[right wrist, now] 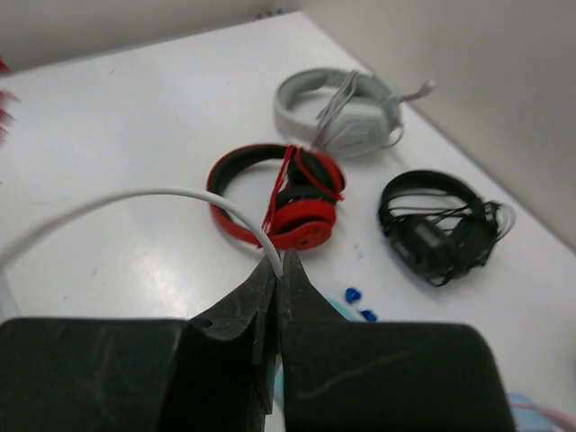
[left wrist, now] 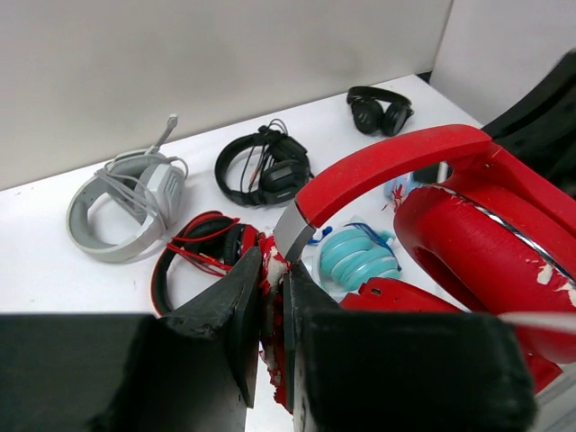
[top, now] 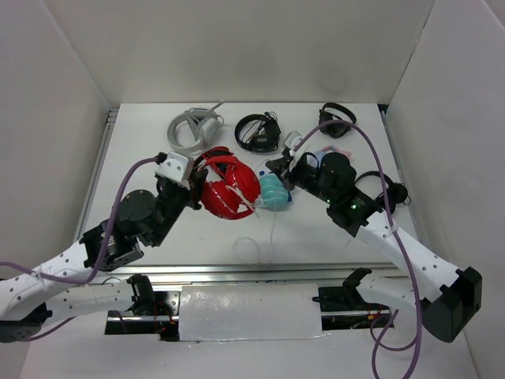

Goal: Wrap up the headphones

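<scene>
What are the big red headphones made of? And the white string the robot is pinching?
The red headphones: the band looks like smooth hard plastic, with a grey, maybe metal, piece at its end. The ear pad looks like soft fake leather: shiny, with bits flaking off. The white cable looks like thin rubbery plastic; it bends in a smooth curve.

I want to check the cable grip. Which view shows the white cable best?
Right wrist: the white cable arcs in clearly and ends pinched in the shut right gripper. Top external shows only thin faint strands; left wrist barely a blurred white streak.
</scene>
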Controlling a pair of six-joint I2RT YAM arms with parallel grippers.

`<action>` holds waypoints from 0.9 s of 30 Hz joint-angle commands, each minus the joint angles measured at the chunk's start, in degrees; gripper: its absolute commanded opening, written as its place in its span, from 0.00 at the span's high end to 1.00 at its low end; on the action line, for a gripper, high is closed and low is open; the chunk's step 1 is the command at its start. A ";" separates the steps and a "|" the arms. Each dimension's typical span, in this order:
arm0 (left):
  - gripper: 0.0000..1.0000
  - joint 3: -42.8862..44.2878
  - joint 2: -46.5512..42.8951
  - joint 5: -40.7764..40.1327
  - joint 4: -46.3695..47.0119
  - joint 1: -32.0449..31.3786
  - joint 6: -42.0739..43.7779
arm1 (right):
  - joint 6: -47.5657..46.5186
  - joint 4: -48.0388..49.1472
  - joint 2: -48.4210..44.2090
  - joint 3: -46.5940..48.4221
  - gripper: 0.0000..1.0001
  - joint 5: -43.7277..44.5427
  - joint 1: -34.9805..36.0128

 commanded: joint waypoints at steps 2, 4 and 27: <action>1.00 1.45 -0.91 -5.36 9.96 -0.30 -0.29 | -5.98 1.79 -2.42 4.10 0.99 10.76 1.01; 1.00 2.67 -1.61 -5.98 8.66 -0.30 -2.67 | -5.73 -0.93 -3.30 4.37 1.00 10.25 1.10; 1.00 6.10 11.02 -17.41 -10.67 3.90 -26.57 | -8.45 -5.42 -12.44 13.07 1.00 36.05 20.78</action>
